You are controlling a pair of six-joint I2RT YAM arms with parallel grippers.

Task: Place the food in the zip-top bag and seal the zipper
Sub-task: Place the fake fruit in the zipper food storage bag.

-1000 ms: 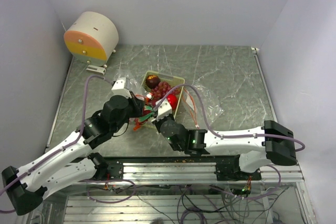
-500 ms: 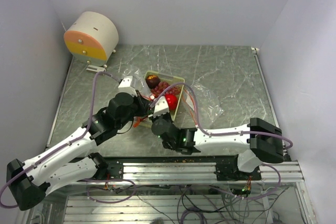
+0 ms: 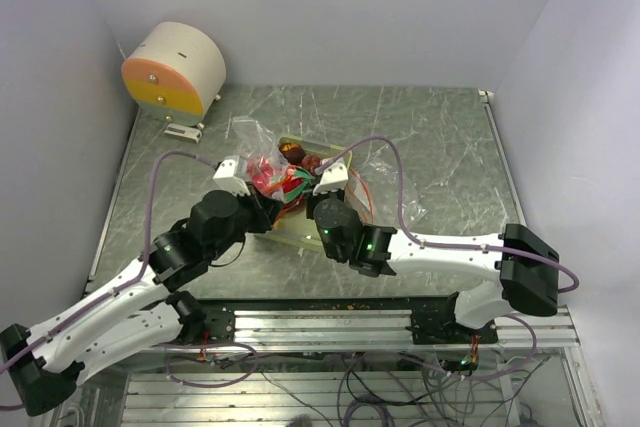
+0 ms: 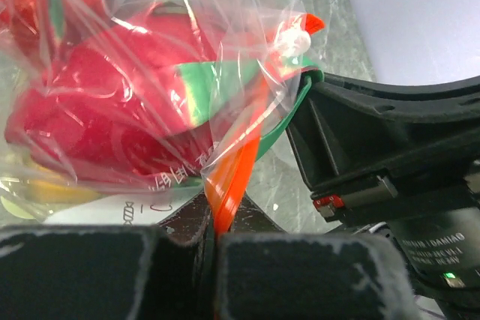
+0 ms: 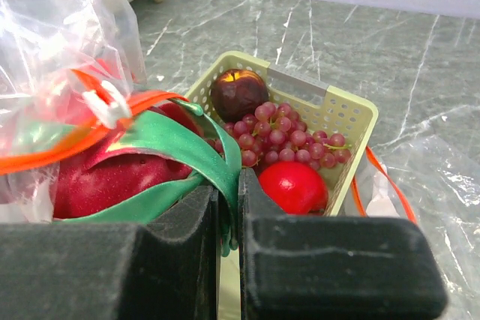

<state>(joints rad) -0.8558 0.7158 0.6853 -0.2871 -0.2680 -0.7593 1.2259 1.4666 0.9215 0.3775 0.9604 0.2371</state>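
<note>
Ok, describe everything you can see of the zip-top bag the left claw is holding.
The bag is clear, crinkled, glossy plastic with small print near its mouth. Its zipper has an orange strip, pinched by the left claw, plus a white slider. The mouth is open, so it is unsealed. A pink-red dragon fruit sits inside. It bunches beside the tray.

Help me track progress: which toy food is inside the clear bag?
The pink-red dragon fruit with green tips; dark round fruit, grape bunch and red apple lie in the pale green tray.
</note>
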